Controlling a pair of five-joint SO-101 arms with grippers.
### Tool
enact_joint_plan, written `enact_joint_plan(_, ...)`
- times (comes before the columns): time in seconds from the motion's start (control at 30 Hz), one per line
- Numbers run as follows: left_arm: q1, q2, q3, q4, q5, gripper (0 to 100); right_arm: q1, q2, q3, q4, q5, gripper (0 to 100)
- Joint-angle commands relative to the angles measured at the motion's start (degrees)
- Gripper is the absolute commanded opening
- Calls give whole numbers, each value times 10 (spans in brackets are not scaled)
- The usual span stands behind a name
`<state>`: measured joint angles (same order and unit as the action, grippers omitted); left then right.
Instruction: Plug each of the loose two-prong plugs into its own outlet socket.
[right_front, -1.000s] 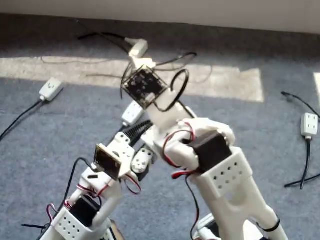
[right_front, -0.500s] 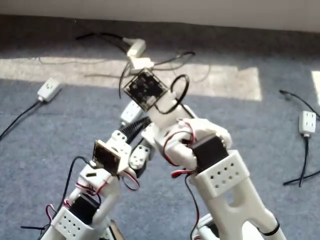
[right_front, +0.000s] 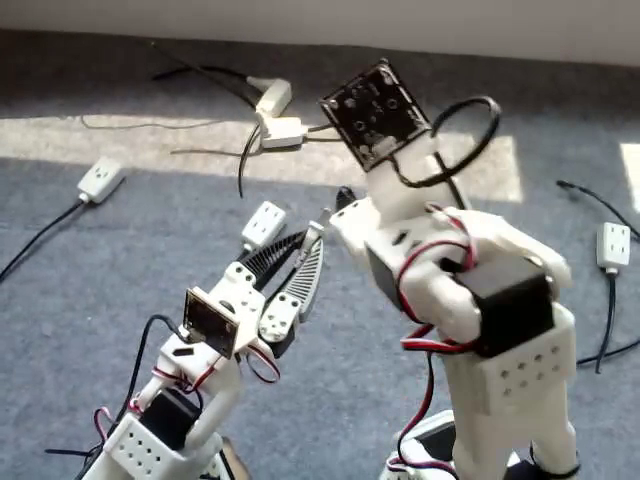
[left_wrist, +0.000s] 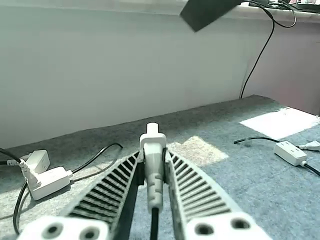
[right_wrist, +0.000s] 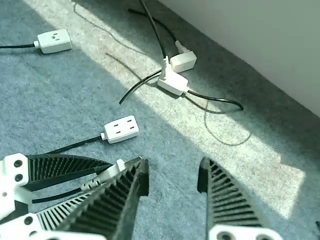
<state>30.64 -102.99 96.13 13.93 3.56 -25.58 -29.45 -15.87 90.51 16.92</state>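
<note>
My left gripper (left_wrist: 153, 156) is shut on a white two-prong plug (left_wrist: 152, 150), prongs pointing forward, with its black cord running back between the fingers. In the high view this gripper (right_front: 300, 248) hovers just short of a white outlet (right_front: 264, 222) on the grey carpet. My right gripper (right_wrist: 170, 167) stands open with nothing in it, above and beside the left gripper and the held plug (right_wrist: 107, 174). The same outlet (right_wrist: 120, 129) lies a little ahead. Another free outlet (right_front: 101, 178) lies at the far left and a third (right_front: 617, 248) at the far right.
Two white outlets (right_front: 273, 97) (right_front: 283, 131) with plugs in them lie near the back wall among loose black cords. Thin cords (right_front: 200, 152) trail across the sunlit strip of carpet. The right arm's body (right_front: 480, 300) towers over the right half of the floor.
The right arm has lifted and swung right, off the left gripper's fingertips and plug, which now show. The left gripper with its plug has kept its place.
</note>
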Motion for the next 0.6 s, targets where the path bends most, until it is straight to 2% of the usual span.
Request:
enact_joint_plan(0.0, 5, 1, 9, 2, -4, 7, 53, -5, -58, 16, -7, 170)
enact_joint_plan(0.23, 5, 1, 9, 2, -5, 7, 68, 0, -16, 0, -7, 170)
enact_joint_plan(0.57, 5, 0, 9, -1, -5, 7, -11, 0, 238, -196, -7, 170)
